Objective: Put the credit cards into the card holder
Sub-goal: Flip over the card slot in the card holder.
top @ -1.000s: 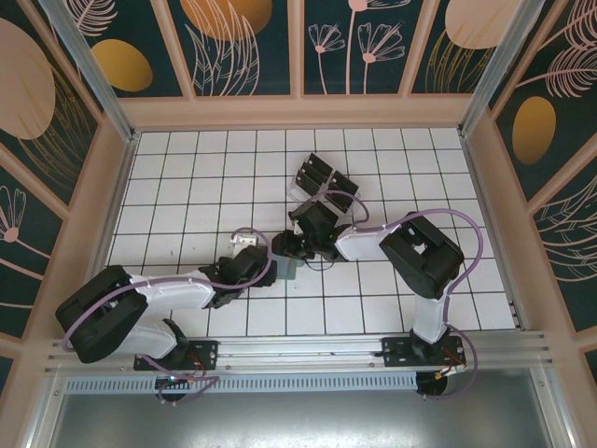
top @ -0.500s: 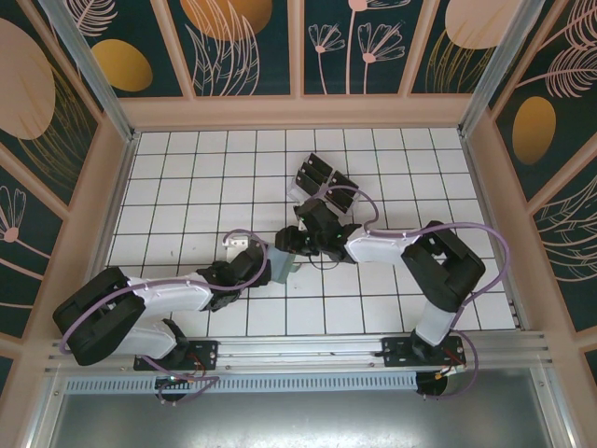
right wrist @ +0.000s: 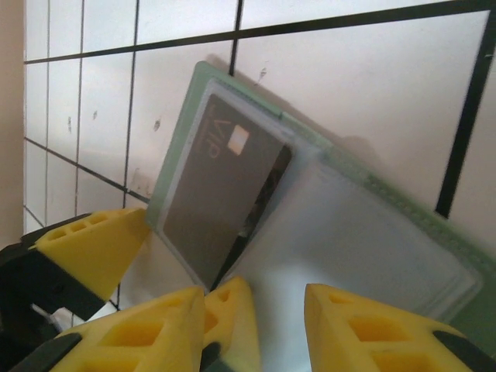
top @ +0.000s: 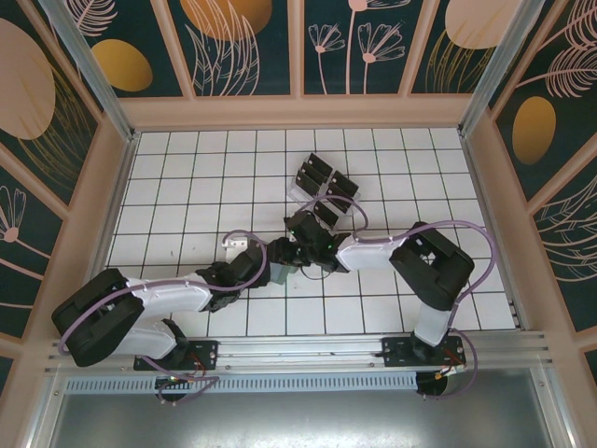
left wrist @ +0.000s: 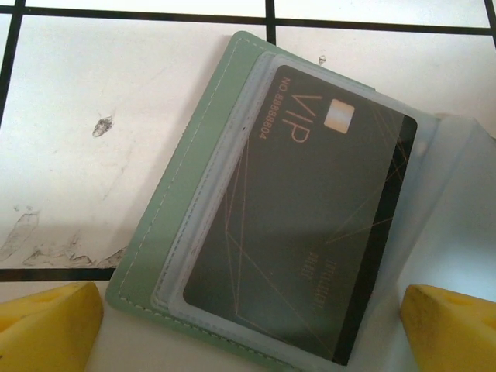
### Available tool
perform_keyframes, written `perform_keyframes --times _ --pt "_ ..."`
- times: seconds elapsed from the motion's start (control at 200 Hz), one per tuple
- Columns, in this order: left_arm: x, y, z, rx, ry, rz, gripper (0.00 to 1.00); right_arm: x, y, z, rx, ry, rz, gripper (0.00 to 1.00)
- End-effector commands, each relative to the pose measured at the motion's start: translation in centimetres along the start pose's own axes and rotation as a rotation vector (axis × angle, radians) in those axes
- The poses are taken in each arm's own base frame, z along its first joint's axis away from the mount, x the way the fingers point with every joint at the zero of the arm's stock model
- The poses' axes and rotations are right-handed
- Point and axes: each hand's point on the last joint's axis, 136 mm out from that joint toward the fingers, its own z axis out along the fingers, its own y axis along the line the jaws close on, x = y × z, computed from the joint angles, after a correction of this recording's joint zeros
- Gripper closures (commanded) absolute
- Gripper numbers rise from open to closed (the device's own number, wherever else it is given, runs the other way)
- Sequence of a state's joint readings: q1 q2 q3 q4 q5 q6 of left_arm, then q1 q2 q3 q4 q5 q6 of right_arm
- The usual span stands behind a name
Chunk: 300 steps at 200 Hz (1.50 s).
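Observation:
The sage-green card holder (left wrist: 190, 182) lies open on the white tiles, seen from above between the two grippers (top: 279, 269). One black credit card (left wrist: 310, 225) marked VIP sits inside its clear sleeve, also in the right wrist view (right wrist: 221, 198). My left gripper (left wrist: 248, 341) is open wide, its yellow fingertips (left wrist: 46, 329) straddling the holder's near edge. My right gripper (right wrist: 252, 341) hovers over the clear flap (right wrist: 349, 240), jaws partly apart and holding nothing. One left fingertip (right wrist: 232, 314) rests between the right gripper's fingers. More black credit cards (top: 315, 174) stand behind.
A clear slotted rack (top: 326, 187) stands two tiles behind the grippers. Both forearms converge at the table's middle (top: 280, 257). Wooden walls (top: 121, 187) fence the tiled floor on three sides. Open tiles lie far left (top: 177, 168) and far right (top: 420, 168).
My right gripper has shifted only a little, staying near the holder and the left gripper, and its elbow has swung. The left arm has hardly moved.

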State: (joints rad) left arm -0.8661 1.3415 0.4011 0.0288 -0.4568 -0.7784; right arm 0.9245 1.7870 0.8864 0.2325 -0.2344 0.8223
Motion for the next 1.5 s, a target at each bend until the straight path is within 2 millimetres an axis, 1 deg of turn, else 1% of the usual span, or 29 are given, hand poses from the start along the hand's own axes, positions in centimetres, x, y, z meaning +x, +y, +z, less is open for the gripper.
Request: perform_keyframes --times 0.0,0.125,0.295,0.365,0.455,0.616,0.726,0.911,1.051,1.206,1.396,1.496 --pt "-0.1 0.5 -0.4 -0.014 -0.010 -0.009 0.02 1.4 -3.5 0.6 0.084 0.034 0.032 0.62" --pt "-0.1 0.6 -0.4 -0.017 -0.013 -0.008 0.02 1.4 -4.6 0.2 0.099 0.033 0.042 0.62" --pt "-0.1 0.6 -0.3 -0.019 -0.012 -0.013 0.02 1.3 -4.5 -0.2 0.094 0.024 0.039 0.62" --pt "-0.1 0.4 -0.3 -0.014 -0.010 -0.013 0.01 1.3 -4.8 -0.2 0.103 0.029 0.037 0.62" --pt "-0.2 0.3 -0.3 -0.007 -0.011 -0.014 0.02 1.5 -5.6 0.0 0.121 0.040 0.040 0.62" --pt "-0.5 -0.3 -0.7 0.024 -0.014 -0.025 0.01 1.2 -7.3 0.1 0.152 0.048 0.047 0.62" --pt "-1.6 -1.0 -1.3 0.050 -0.038 -0.038 0.02 0.7 -8.4 0.0 0.179 0.049 0.043 0.62" --pt "-4.7 -2.0 -2.5 0.044 -0.106 -0.034 0.01 0.0 -9.4 -0.3 0.210 0.049 0.031 0.62" --pt "-6.0 -2.9 -2.8 0.044 -0.121 -0.018 0.01 -0.3 -10.3 -0.3 0.238 0.057 0.016 0.62" --pt "-6.3 -3.7 -2.7 0.065 -0.124 0.016 0.02 -1.1 -11.1 -0.8 0.266 0.053 -0.022 0.62" --pt "-6.2 -2.7 -2.1 0.003 -0.129 0.042 0.02 -2.3 -11.3 -1.2 0.299 0.052 -0.071 0.62" --pt "-6.0 -3.1 -2.0 0.024 -0.123 0.047 0.01 -2.7 -11.4 -1.1 0.309 0.057 -0.107 0.62"
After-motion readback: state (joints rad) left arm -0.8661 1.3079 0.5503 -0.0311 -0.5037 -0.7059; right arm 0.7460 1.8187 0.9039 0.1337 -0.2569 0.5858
